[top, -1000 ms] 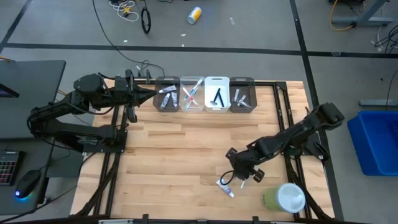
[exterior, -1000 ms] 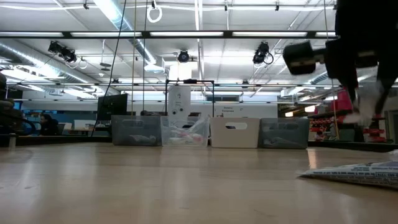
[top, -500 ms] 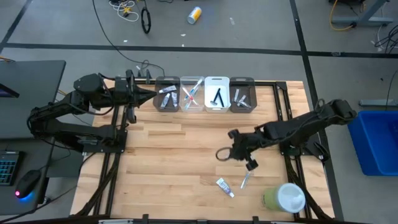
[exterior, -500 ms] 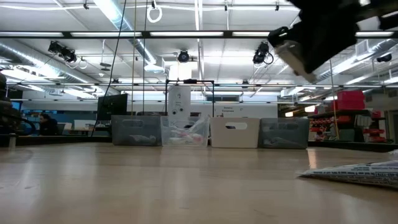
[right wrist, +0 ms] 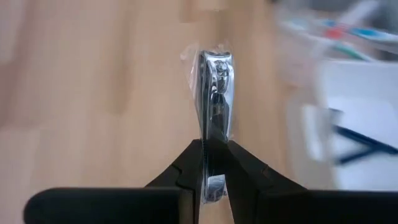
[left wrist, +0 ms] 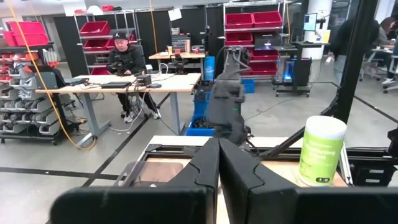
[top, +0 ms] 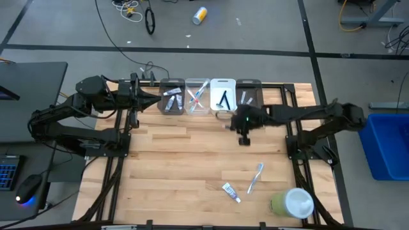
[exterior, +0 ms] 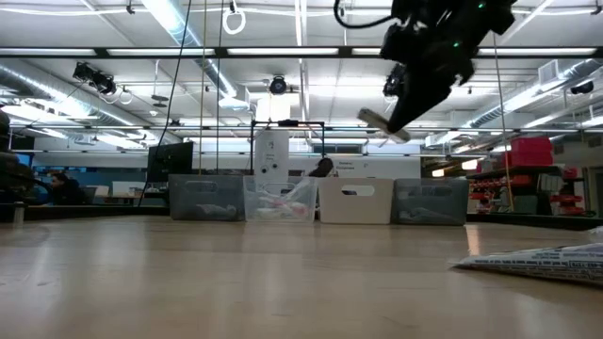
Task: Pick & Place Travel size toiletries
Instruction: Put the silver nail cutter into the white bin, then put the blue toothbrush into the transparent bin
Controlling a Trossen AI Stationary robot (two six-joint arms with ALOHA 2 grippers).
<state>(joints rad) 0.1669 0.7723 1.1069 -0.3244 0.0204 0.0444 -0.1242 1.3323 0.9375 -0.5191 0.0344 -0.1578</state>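
Note:
My right gripper [top: 242,134] hangs above the table just in front of the row of bins [top: 209,96], shut on a shiny metal nail clipper in clear wrap [right wrist: 213,93]. The clipper also shows as a pale piece [exterior: 382,123] below the fingers in the low view. A toothpaste tube [top: 231,191] and a toothbrush [top: 255,177] lie flat on the table near the front right. My left gripper [left wrist: 219,152] is shut on nothing and waits, held level, at the table's far left. My right gripper pinches one end of the nail clipper [right wrist: 212,152] between its two fingers, which lie along the clipper's length. The fingers slant downward. The clipper sticks out past the fingertips, lifted clear of the table.
A large green-and-white round container [top: 292,203] stands at the front right corner. The bins along the far edge hold several small toiletries. Bare wood lies between the bins and the items near the front.
My right gripper has gone from the front right of the table, beside the toothpaste tube, up and toward the far edge to the bins, rolling its wrist on the way. It stays shut on the nail clipper, which is lifted clear.

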